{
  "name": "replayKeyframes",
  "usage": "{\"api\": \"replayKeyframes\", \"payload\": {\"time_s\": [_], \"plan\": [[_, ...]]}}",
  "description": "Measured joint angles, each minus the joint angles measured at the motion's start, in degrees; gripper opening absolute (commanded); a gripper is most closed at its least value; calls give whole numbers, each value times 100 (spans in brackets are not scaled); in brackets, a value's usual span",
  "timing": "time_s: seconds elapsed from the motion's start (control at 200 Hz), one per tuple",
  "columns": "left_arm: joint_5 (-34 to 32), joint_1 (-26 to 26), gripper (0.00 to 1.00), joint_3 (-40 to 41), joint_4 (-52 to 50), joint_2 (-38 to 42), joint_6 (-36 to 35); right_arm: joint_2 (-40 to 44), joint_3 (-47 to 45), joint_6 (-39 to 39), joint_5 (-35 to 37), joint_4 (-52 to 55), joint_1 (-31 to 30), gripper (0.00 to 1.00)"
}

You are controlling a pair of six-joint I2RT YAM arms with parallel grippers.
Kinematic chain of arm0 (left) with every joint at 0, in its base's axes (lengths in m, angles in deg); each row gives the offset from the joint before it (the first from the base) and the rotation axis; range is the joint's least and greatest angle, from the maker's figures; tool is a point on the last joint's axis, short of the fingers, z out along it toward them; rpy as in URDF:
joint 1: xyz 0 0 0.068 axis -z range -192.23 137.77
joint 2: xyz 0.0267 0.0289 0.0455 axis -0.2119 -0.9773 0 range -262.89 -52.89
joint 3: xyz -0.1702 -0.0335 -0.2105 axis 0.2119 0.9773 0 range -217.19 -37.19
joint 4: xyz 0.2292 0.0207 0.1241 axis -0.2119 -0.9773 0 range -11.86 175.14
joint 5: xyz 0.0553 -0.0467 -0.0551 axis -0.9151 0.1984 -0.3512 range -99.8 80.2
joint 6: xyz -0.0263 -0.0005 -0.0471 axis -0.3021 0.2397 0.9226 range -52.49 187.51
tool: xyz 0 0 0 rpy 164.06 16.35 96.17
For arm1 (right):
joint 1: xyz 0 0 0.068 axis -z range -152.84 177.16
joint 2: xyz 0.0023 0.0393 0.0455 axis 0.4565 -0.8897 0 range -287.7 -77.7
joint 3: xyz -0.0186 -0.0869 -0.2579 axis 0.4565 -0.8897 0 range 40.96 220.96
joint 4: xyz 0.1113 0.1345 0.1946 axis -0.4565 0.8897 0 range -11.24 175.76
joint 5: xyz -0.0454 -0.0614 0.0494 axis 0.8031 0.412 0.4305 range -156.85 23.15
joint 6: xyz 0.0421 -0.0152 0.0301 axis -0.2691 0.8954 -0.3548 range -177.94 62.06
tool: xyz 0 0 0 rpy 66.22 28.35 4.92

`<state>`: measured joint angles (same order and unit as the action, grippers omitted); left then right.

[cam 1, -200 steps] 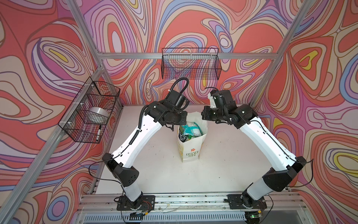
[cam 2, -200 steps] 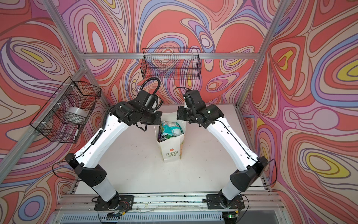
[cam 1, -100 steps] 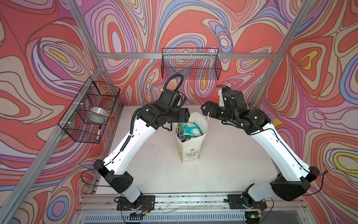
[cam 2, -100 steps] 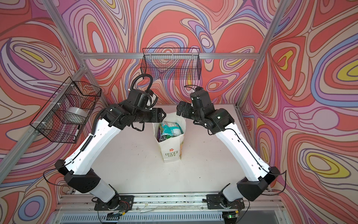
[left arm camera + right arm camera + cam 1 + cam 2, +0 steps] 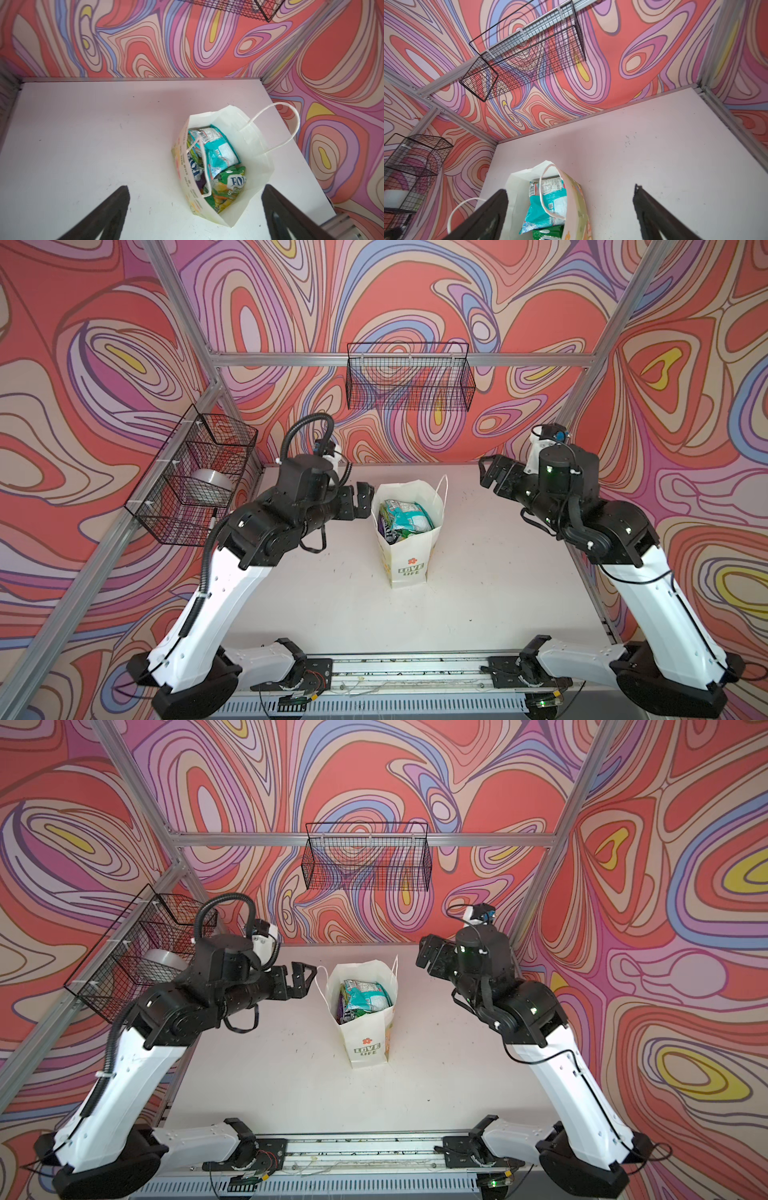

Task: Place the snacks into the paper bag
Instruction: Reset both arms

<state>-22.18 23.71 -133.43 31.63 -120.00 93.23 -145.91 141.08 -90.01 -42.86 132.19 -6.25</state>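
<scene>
**A:** Where's the paper bag [image 5: 409,568] in relation to the hands?

**B:** It's upright on the tabletop [image 5: 332,605], between them. The left hand [image 5: 365,502] hovers to the left of the bag, well above its mouth. The right hand [image 5: 484,475] is well apart on the far side. Both hands are spread fully wide and hold nothing.

**A:** And the snacks [image 5: 405,518]?

**B:** They're piled inside the bag, glossy and crinkled. A teal packet [image 5: 218,153] lies on top, with a green packet [image 5: 230,187] printed in white beneath it and a bit of purple lower down. I see none on the tabletop, so I'd judge the loading done.

**A:** So the step is just clearing away?

**B:** I think so. The bag looks light and tall, so a nudge at the rim could tip it. I'd draw the left hand straight back from the bag and avoid sweeping across it. Watch the cords too. One cord handle [image 5: 297,120] arches out on the side away from that hand, and the second handle [image 5: 206,168] droops into the mouth over the packets. A finger catching either cord would drag the bag.

**A:** And the paper itself?

**B:** It's thin and white. The mouth is pulled open unevenly, and the front carries a red flower and green lettering.
</scene>
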Motion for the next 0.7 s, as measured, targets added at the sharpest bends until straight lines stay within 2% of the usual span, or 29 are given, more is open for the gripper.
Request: {"api": "replayKeyframes", "payload": {"time_s": [0.16, 0.265, 0.496, 0.701], "plan": [[-1447, 0, 100, 2127, 1346, 1145, 37, 433, -1110, 417, 754, -629, 0, 98], [-2326, -33, 100, 3318, 2155, 1427, 55, 404, -1908, 664, 1139, -1163, 48, 98], [-3976, -225, 100, 4631, 3748, 953, -63, -24, -3213, 1019, 1377, -2094, 549, 98], [-4553, -697, 100, 5302, 4651, 275, -109, -166, -4004, 1152, 1351, -2938, 1145, 98]]}}
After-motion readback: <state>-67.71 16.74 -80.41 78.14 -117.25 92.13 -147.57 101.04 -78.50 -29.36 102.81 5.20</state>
